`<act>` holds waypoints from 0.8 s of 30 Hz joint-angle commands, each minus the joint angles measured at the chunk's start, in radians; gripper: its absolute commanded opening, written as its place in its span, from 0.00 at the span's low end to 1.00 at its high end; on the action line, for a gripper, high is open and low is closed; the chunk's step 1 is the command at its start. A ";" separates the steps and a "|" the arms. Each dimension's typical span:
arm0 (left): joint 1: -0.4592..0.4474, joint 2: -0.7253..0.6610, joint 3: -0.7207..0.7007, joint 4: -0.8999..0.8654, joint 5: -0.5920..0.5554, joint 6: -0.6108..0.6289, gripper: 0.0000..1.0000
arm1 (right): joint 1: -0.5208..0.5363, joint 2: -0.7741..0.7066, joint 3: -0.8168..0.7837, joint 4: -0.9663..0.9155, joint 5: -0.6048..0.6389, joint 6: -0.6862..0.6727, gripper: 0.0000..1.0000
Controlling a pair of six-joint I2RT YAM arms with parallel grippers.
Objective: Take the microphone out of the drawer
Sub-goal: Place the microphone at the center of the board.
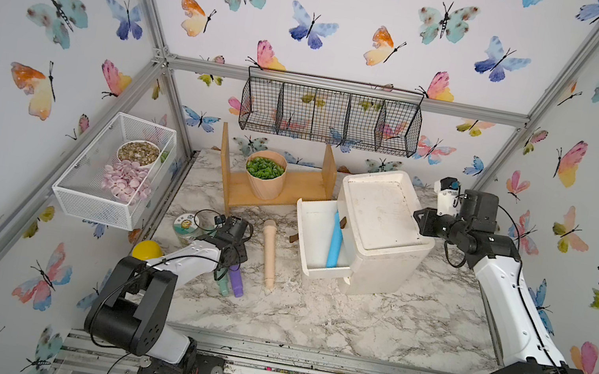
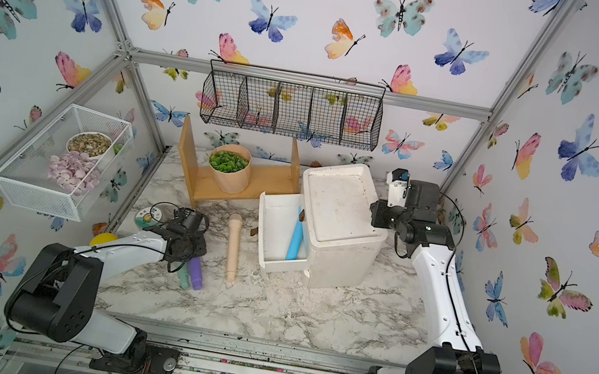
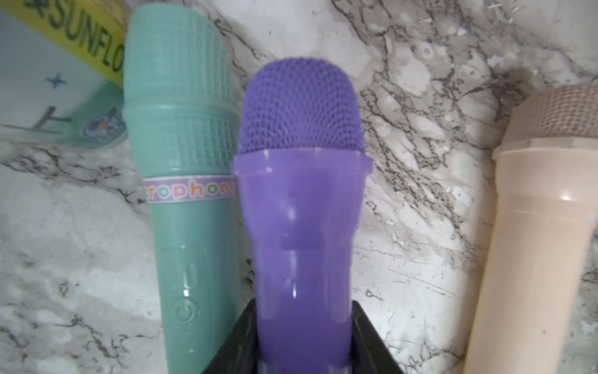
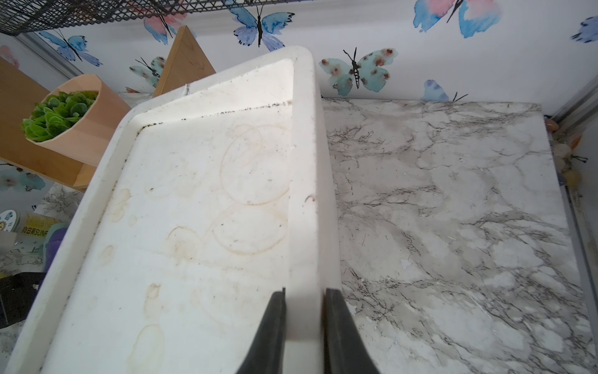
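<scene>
Drawer: the drawer (image 1: 312,236) stands pulled open from the cabinet (image 1: 384,215).
Microphone: the purple microphone (image 3: 301,207) lies outside it on the counter (image 1: 349,321), just beside a teal microphone (image 3: 181,226).
Left in drawer: a blue rod (image 1: 335,240), perhaps another microphone.
Remaining: by my judgement, only letting go.
Left fingers (image 3: 236,346): partly spread, clasping the purple microphone's handle from both sides.
Right fingers (image 4: 270,333): nearly together, pinching the cabinet's raised top rim.

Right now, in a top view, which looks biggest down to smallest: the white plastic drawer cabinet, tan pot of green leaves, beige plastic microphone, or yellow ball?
1. white plastic drawer cabinet
2. tan pot of green leaves
3. beige plastic microphone
4. yellow ball, partly hidden, so its place is unsure
</scene>
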 commanded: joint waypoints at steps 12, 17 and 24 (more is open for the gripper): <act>0.005 0.064 -0.016 0.043 0.023 -0.003 0.51 | 0.005 0.019 -0.017 0.022 -0.104 0.071 0.09; 0.005 0.060 -0.014 0.039 0.030 -0.003 0.54 | 0.005 0.020 -0.017 0.024 -0.106 0.073 0.09; 0.005 0.034 0.029 0.009 0.040 0.004 0.56 | 0.005 0.021 -0.016 0.025 -0.107 0.075 0.09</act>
